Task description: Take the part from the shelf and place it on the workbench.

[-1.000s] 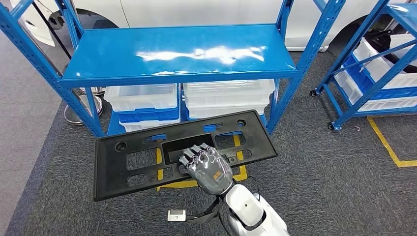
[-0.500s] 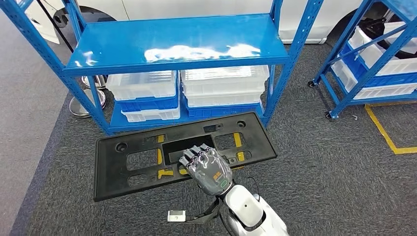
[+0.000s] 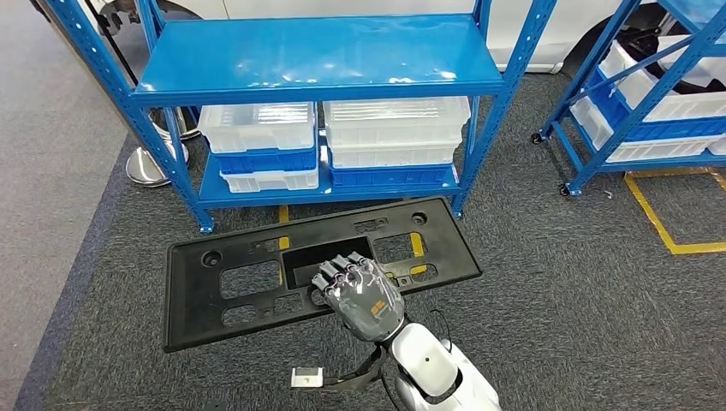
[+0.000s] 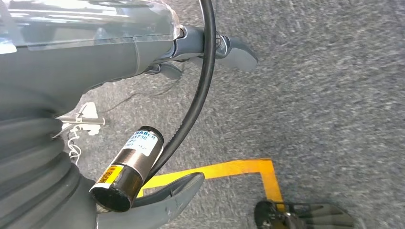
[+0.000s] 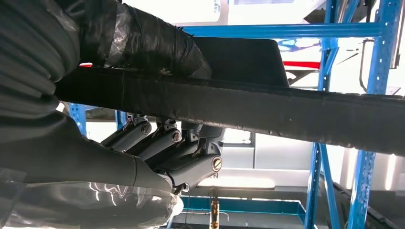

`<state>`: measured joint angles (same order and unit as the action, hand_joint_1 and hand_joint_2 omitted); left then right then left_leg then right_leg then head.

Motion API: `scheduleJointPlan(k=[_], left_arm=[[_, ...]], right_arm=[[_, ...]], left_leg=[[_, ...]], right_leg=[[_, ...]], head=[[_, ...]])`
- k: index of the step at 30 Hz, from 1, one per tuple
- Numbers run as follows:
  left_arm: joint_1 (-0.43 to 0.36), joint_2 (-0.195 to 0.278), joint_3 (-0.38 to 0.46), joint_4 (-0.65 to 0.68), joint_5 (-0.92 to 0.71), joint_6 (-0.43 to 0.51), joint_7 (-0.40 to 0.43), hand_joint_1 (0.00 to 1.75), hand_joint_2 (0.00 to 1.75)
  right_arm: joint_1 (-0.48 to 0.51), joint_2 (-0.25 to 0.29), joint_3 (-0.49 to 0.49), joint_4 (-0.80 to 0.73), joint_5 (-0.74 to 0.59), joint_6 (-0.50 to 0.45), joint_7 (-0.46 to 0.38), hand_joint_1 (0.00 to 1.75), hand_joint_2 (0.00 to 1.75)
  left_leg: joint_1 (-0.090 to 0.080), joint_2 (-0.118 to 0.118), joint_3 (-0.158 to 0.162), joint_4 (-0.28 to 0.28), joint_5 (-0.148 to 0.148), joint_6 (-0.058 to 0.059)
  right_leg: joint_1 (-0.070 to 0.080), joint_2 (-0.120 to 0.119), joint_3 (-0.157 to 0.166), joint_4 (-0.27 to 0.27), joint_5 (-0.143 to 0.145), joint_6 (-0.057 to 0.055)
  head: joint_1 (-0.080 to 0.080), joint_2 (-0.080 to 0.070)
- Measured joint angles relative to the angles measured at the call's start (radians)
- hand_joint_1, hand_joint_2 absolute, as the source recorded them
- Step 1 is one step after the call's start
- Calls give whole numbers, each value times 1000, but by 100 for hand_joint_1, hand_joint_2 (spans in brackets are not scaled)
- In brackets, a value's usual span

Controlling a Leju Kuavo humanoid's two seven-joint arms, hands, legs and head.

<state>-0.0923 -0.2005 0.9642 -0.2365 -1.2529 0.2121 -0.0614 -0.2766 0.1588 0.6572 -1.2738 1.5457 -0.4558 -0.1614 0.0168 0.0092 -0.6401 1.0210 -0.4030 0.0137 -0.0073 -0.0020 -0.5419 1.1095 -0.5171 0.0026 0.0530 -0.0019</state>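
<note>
While the head view looks down on the right hand (image 3: pixel 360 295), its fingers curl into the central opening of the long black part (image 3: pixel 248 278), which is held flat above the dark grey carpet (image 3: pixel 556 282), clear of the blue shelf (image 3: pixel 317 56). Beyond the fingertips stand white bins (image 3: pixel 394 141) on the lower shelf level, with yellow floor tape (image 3: pixel 668 231) off to the right beside a second blue rack (image 3: pixel 633 94). From the right wrist view the grip shows edge-on: the thumb (image 5: pixel 138 47) lies on one face of the part and the dark fingers (image 5: pixel 162 143) press the other face, clamping it. In the left wrist view the left hand (image 4: pixel 191 47) hangs over the carpet, fingers apart and holding nothing, near a corner of yellow tape.
</note>
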Motion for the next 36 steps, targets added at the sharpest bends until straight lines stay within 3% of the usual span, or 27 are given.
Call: scheduleJointPlan(k=[2,4,5,7,9,10,11,12,13,15,16,19,21,23,25,26,27,28,30,32,34,36], left_arm=[[0,-1,1,0,-7,0,-2,0,175],[0,-1,4,0,-12,1,-8,0,175],[0,-1,6,0,-12,1,-10,0,175],[1,-1,8,0,-13,2,-13,0,175],[2,-2,8,0,-13,2,-15,0,175],[2,-2,9,0,-13,2,-16,0,175],[2,-2,9,0,-13,2,-16,0,175],[2,-2,10,0,-13,2,-16,0,175],[2,-2,11,0,-13,2,-16,0,175],[0,-1,13,0,-14,2,-16,0,175],[-1,-1,14,0,-14,2,-16,0,175],[0,-2,17,0,-16,2,-14,0,175],[2,-4,21,0,-20,2,-12,0,175],[2,-5,23,0,-25,2,-10,0,175],[2,-5,24,0,-28,2,-10,0,175],[3,-5,25,0,-28,2,-10,0,175],[4,-5,25,0,-28,2,-10,0,175],[5,-5,25,0,-28,2,-10,0,175],[4,-6,25,0,-28,2,-10,0,175],[4,-6,25,0,-28,2,-10,0,175],[4,-6,25,0,-28,2,-10,0,175],[3,-7,26,0,-29,2,-11,0,175]], right_arm=[[-2,1,0,0,-2,1,-2,166,175],[-2,2,0,1,-6,3,-2,166,175],[-2,2,0,1,-7,3,-3,166,175],[-1,2,0,3,-11,4,-4,166,175],[-1,3,0,4,-18,4,-5,166,175],[0,3,0,4,-21,5,-5,166,175],[1,3,0,5,-25,6,-6,166,175],[2,3,0,5,-28,7,-7,166,175],[3,3,0,5,-31,8,-7,166,175],[4,3,0,5,-37,10,-7,166,175],[3,3,0,5,-39,11,-7,166,175],[4,3,0,5,-42,14,-8,166,175],[4,3,0,5,-44,17,-8,166,175],[5,2,0,5,-45,19,-9,166,175],[7,1,0,5,-45,20,-10,166,175],[9,-1,0,5,-45,20,-10,166,175],[12,-2,0,5,-45,21,-10,166,175],[13,-3,0,5,-45,21,-10,166,175],[14,-4,0,4,-45,21,-10,166,175],[13,-4,0,3,-45,21,-10,166,175],[14,-4,0,3,-46,21,-10,166,175],[14,-4,-1,2,-46,21,-10,166,175]], left_leg=[[0,0,-5,-4,18,-12],[2,0,-10,-10,33,-26],[3,-1,-17,-3,23,-31],[4,-3,-44,62,-47,-37],[4,-4,-78,184,-131,-42],[4,-3,-87,237,-147,-43],[4,-3,-83,262,-139,-44],[4,-3,-60,250,-117,-43],[4,-3,-18,200,-92,-41],[1,-5,76,70,-83,-34],[0,-6,105,26,-89,-31],[-4,-7,110,0,-97,-19],[0,0,107,-7,-89,-4],[4,8,100,-13,-78,12],[3,15,90,-12,-72,18],[2,19,86,-10,-70,19],[2,24,83,-8,-69,19],[2,29,82,-6,-69,18],[2,39,83,-4,-70,15],[-2,50,83,-2,-71,5],[-5,63,82,-4,-69,-7],[-5,66,79,0,-77,-18]], right_leg=[[7,1,58,-94,-25,-9],[8,-1,51,-110,-13,-17],[6,-2,44,-115,-3,-24],[1,-4,25,-124,19,-36],[5,-5,1,-121,38,-42],[7,-6,-11,-117,45,-42],[8,-6,-24,-112,51,-41],[9,-6,-36,-105,56,-40],[9,-6,-47,-97,59,-38],[11,-6,-65,-81,63,-33],[12,-6,-71,-75,65,-30],[15,-4,-76,-70,73,-17],[14,-1,-83,-60,67,-7],[11,2,-113,8,18,3],[7,3,-165,136,-52,12],[4,2,-185,187,-71,15],[2,2,-188,205,-71,17],[1,0,-172,183,-52,17],[2,-18,-98,49,9,10],[11,-42,-47,-58,39,-1],[19,-40,-45,-78,41,-9],[14,-22,-46,-86,49,-20]], head=[[0,0],[1,0],[0,0],[-1,0],[-1,0],[-1,0],[-2,0],[-2,0],[-2,0],[-2,0],[-1,0],[-1,0],[-1,0],[0,0],[1,0],[1,0],[1,0],[1,0],[1,0],[1,0],[1,0],[1,0]])
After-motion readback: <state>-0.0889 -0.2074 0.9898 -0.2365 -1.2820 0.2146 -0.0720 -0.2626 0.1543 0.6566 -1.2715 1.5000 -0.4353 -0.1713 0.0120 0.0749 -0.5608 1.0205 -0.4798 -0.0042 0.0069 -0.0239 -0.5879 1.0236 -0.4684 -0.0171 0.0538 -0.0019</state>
